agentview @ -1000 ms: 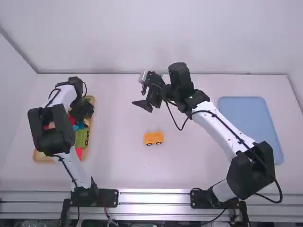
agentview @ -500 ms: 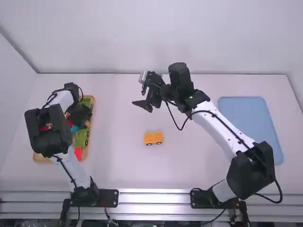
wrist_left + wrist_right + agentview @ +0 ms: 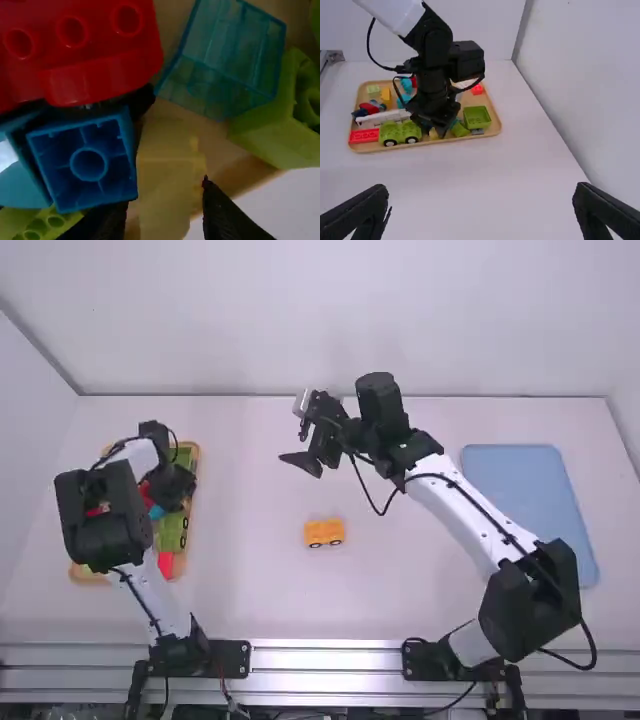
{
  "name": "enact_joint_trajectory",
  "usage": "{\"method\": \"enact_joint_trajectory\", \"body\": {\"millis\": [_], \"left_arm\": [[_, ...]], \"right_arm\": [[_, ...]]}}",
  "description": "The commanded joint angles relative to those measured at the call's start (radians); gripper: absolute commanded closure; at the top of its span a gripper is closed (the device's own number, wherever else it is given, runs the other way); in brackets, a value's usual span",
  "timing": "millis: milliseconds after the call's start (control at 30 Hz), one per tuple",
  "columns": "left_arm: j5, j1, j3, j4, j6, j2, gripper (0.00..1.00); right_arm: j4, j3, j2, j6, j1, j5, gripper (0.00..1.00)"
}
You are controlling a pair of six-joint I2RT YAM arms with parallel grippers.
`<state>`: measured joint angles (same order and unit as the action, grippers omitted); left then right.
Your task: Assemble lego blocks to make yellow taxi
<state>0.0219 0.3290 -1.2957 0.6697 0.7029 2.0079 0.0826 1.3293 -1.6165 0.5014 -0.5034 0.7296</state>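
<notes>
Desk (image 3: 420, 590) is smooth and white. Plain white wall (image 3: 300, 320) runs along its far edge, with more white wall at the sides; metal rail (image 3: 330, 680) on the near side, under both arm bases. Wood tray (image 3: 196, 455) sits on the left, flat blue mat (image 3: 530, 510) on the right.

Yellow car (image 3: 324, 533) is on the desk between tray and mat, wheels showing (the orange side of yellow, frankly).

Left pincer (image 3: 177, 500) is down in the tray. Fingers are parted around a pale yellow block (image 3: 170, 185); can't tell if they touch it. Blue block (image 3: 90, 165) just beside that, red block (image 3: 95, 45) and clear teal block (image 3: 225, 60) near.

Right pincer (image 3: 290, 430) is above the desk, wide open with nothing between its fingers.
</notes>
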Motion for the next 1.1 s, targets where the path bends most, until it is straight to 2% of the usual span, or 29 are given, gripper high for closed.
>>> {"method": "enact_joint_trajectory", "body": {"millis": [0,167,267,367,433,533,600,633,700,833,900,967,1067], "left_arm": [[0.027,-0.002,0.030,-0.016,0.011,0.005,0.64],[0.058,0.005,0.040,-0.063,0.006,0.005,0.73],[0.056,-0.002,0.040,-0.076,-0.015,0.005,0.83],[0.002,-0.002,0.024,-0.100,-0.097,0.004,0.89],[-0.063,0.000,-0.008,-0.095,-0.167,0.001,0.98],[-0.083,0.011,-0.042,-0.061,-0.180,-0.011,0.98],[-0.065,0.016,-0.075,-0.020,-0.180,-0.023,0.97],[-0.030,0.016,-0.095,0.012,-0.167,-0.023,0.92],[-0.001,0.016,-0.103,0.045,-0.145,-0.024,0.89],[0.034,0.011,-0.096,0.088,-0.124,-0.024,0.90],[0.049,0.003,-0.074,0.064,-0.124,-0.024,0.76],[0.042,0.003,-0.060,0.049,-0.124,-0.024,0.74],[0.040,0.013,-0.024,0.024,-0.122,-0.024,0.60]], "right_arm": [[0.005,0.032,-0.002,-0.003,0.002,0.002,0.02],[0.004,0.032,-0.002,-0.003,0.001,0.002,0.02],[0.004,0.032,-0.001,-0.003,-0.001,0.002,0.02],[0.004,0.032,-0.002,-0.003,0.000,0.002,0.02],[0.004,0.032,-0.002,-0.003,0.001,0.002,0.02],[0.005,0.032,-0.002,-0.003,0.000,-0.001,0.02],[0.010,0.032,-0.001,-0.004,0.000,-0.027,0.02],[0.014,0.032,-0.002,-0.004,0.000,-0.042,0.02],[0.021,0.032,-0.002,-0.007,0.000,-0.054,0.02],[0.028,0.032,-0.002,-0.003,0.000,-0.050,0.02],[0.027,0.032,-0.002,-0.003,0.000,-0.051,0.02],[0.027,0.032,-0.002,-0.004,0.000,-0.050,0.01],[0.028,0.032,-0.002,-0.004,0.000,-0.050,0.02]]}}
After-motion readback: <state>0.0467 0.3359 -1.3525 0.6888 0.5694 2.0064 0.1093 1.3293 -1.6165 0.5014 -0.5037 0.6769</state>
